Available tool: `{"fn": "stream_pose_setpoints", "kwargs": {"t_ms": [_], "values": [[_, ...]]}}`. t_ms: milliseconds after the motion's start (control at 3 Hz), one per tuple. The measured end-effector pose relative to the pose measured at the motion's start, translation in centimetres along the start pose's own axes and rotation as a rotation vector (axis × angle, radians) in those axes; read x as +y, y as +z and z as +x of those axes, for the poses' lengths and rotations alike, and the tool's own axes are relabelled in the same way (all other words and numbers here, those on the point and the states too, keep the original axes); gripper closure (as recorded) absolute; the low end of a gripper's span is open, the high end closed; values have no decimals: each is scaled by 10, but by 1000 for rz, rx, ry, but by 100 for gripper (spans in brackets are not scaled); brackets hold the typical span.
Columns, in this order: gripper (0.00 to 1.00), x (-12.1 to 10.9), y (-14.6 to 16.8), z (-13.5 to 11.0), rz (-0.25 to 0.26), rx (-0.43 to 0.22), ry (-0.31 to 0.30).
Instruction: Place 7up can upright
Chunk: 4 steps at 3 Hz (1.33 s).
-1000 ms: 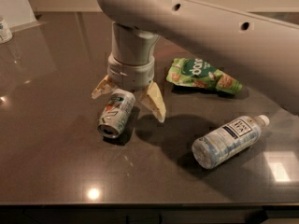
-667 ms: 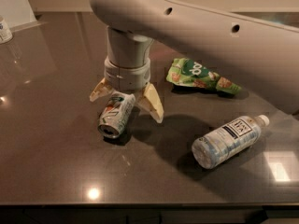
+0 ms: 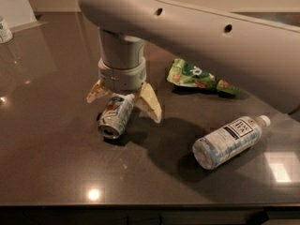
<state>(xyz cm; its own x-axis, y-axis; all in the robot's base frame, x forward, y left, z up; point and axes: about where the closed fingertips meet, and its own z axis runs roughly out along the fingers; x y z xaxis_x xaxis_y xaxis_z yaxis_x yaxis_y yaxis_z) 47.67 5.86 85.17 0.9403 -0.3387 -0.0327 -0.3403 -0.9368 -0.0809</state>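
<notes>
The 7up can (image 3: 114, 116) lies on its side on the dark countertop (image 3: 51, 139), silver top end facing the near edge. My gripper (image 3: 124, 101) hangs straight over the can's far end. Its two cream fingers are spread wide, the left one (image 3: 95, 91) beside the can's far left, the right one (image 3: 151, 102) to its right. The fingers straddle the can without closing on it.
A clear plastic bottle (image 3: 231, 141) with a white-and-dark label lies on its side at the right. A green snack bag (image 3: 197, 76) lies behind it. A small container (image 3: 4, 29) stands at the far left. The counter's near edge runs along the bottom.
The gripper has shifted a little to the left over the can, fingers still spread. The can, bottle and bag have not moved.
</notes>
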Motion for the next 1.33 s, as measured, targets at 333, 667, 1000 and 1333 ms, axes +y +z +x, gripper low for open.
{"fn": "stream_pose_setpoints", "kwargs": {"t_ms": [333, 667, 1000, 1333], "values": [[0, 0, 1, 0, -11, 14, 6], [0, -1, 4, -1, -19, 17, 14], [0, -1, 7, -1, -22, 14, 25], [18, -1, 10, -3, -29, 7, 31]]}}
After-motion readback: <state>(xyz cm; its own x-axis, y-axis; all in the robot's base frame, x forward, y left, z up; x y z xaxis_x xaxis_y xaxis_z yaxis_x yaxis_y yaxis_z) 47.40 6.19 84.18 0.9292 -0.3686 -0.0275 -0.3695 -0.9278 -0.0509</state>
